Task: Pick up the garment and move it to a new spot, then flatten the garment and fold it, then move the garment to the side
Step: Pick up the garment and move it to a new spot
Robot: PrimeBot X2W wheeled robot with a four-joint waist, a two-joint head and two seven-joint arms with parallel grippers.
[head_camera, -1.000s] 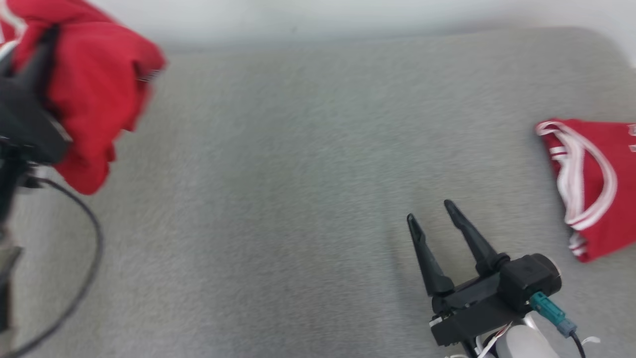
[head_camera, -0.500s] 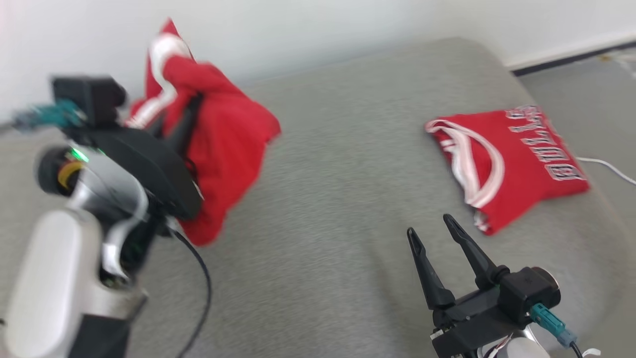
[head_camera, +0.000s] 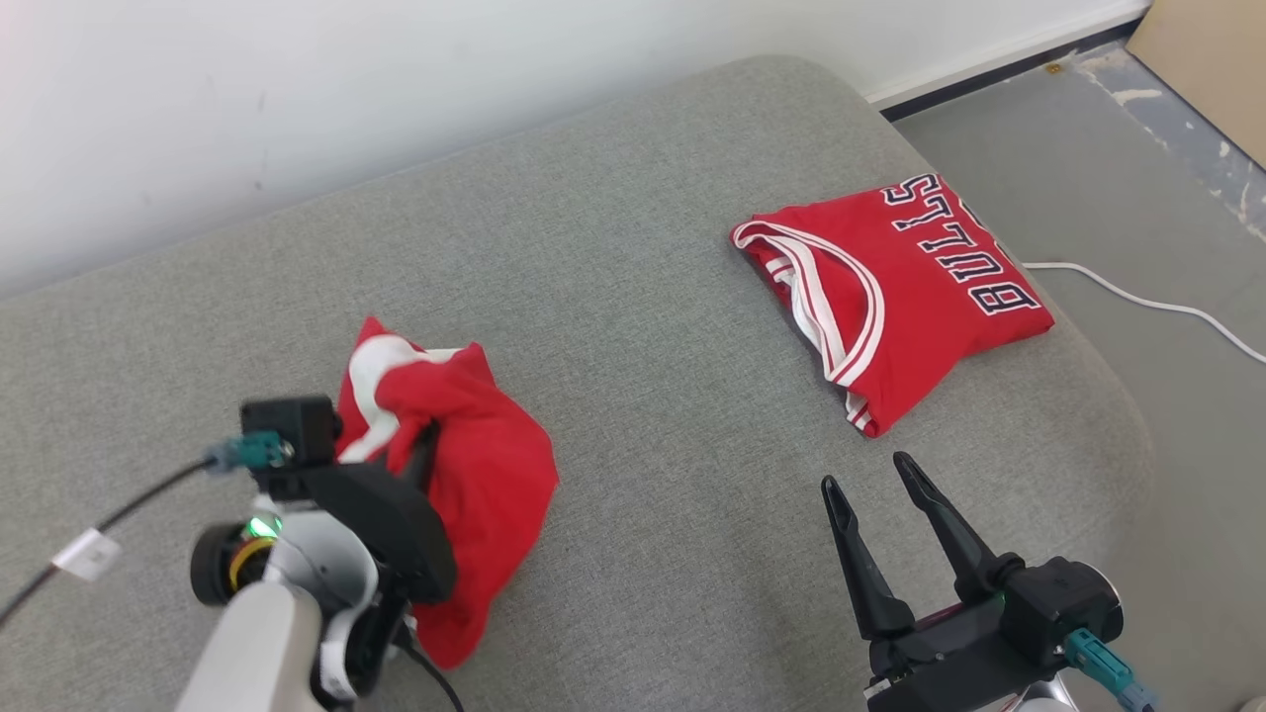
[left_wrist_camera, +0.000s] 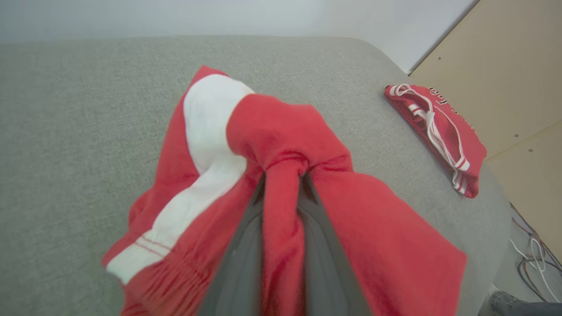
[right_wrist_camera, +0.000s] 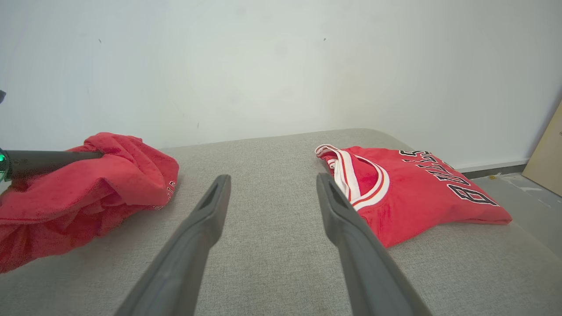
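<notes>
A: Entry. Where is the garment (head_camera: 485, 494)?
B: Bunched at the left-front of the cushion (head_camera: 643, 247). The left gripper (head_camera: 420, 447) pinches a fold of it. In the left wrist view a red ridge stands clamped between the two fingers, and the rest spills off either side.
A: Resting or hanging?
B: The lower edge seems to touch the cushion, but the arm hides that spot, so I cannot say for sure.
A: Axis?
B: The bundle runs along the fingers, away from the robot, with the white band (head_camera: 371, 366) at the far end (toward the wall (head_camera: 297, 99)).
A: Right gripper (head_camera: 865, 471)?
B: Spread wide and empty at the right-front, well apart from the garment. The left arm is nearer by far, since it holds the thing.
A: Room to lay it out?
B: Bare grey weave lies between the garment and the folded jersey (head_camera: 890, 297), which sits far right near the cushion's edge. My judgement: the set-down wants that middle stretch, away from the jersey.
A: Surroundings?
B: Pale wall behind. Grey floor (head_camera: 1088, 148) to the right, with a white cable (head_camera: 1137, 297) and a brown board (head_camera: 1212, 69).
</notes>
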